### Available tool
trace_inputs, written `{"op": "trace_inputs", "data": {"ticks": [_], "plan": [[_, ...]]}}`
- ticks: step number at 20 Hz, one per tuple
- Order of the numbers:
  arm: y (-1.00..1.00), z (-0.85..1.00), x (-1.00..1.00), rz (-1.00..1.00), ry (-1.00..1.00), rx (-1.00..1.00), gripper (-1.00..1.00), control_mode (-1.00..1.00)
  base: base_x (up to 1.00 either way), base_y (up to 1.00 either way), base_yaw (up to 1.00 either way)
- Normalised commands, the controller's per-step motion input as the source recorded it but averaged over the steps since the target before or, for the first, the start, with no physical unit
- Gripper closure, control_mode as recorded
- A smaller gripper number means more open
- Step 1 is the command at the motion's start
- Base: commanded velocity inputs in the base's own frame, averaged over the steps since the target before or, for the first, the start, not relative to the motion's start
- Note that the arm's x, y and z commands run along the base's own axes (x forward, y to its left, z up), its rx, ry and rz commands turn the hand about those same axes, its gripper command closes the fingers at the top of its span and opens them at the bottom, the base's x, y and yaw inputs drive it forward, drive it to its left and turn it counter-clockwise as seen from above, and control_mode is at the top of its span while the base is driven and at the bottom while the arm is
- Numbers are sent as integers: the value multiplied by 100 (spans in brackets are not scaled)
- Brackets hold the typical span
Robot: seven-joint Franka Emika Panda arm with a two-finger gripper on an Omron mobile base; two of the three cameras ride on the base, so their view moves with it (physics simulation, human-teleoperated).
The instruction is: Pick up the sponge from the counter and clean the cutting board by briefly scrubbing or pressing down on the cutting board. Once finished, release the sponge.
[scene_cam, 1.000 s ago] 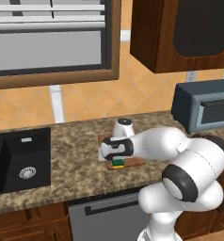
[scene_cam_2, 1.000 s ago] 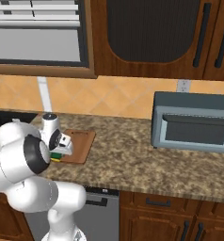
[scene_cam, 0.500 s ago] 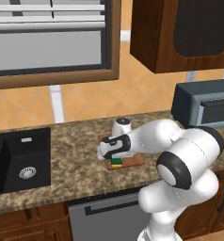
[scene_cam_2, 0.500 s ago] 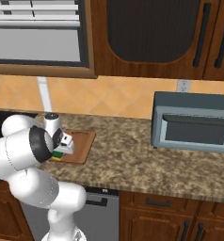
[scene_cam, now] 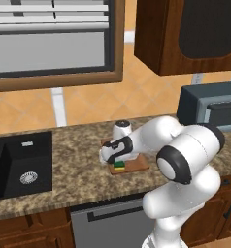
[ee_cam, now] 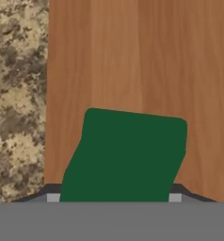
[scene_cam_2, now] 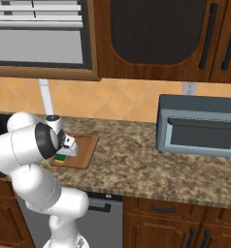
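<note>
To my left runs the speckled counter [ee_cam: 17, 94]; beside it lies the cutting board [ee_cam: 132, 56], and on its near corner sits the sponge [ee_cam: 125, 155], pinched between the tips of my claw [scene_cam: 118, 160]. I judge it light, soft and squashy, so it will give under pressure. Holding its two long sides low down should keep it from twisting while I press.

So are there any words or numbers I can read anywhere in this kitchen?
None: no words, numbers or signs can be read in these pictures.
The microwave front shows no readable label.
The sponge, cutting board and counter are plain.
</note>
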Motion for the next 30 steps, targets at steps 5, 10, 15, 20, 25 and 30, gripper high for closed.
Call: {"op": "trace_inputs", "data": {"ticks": [5, 10, 15, 20, 25, 30], "plan": [[-49, -8, 0, 0, -1, 0, 100, -100, 0, 0, 0], [-58, -13, 0, 0, 0, 0, 100, -100, 0, 0, 0], [-51, -16, 0, 0, 0, 0, 100, -100, 0, 0, 0], [-46, -12, 0, 0, -1, 0, 100, -100, 0, 0, 0], [-28, -9, 0, 0, -1, 0, 100, -100, 0, 0, 0], [29, 0, 15, 0, -1, 1, 100, -100, 0, 0, 0]]}}
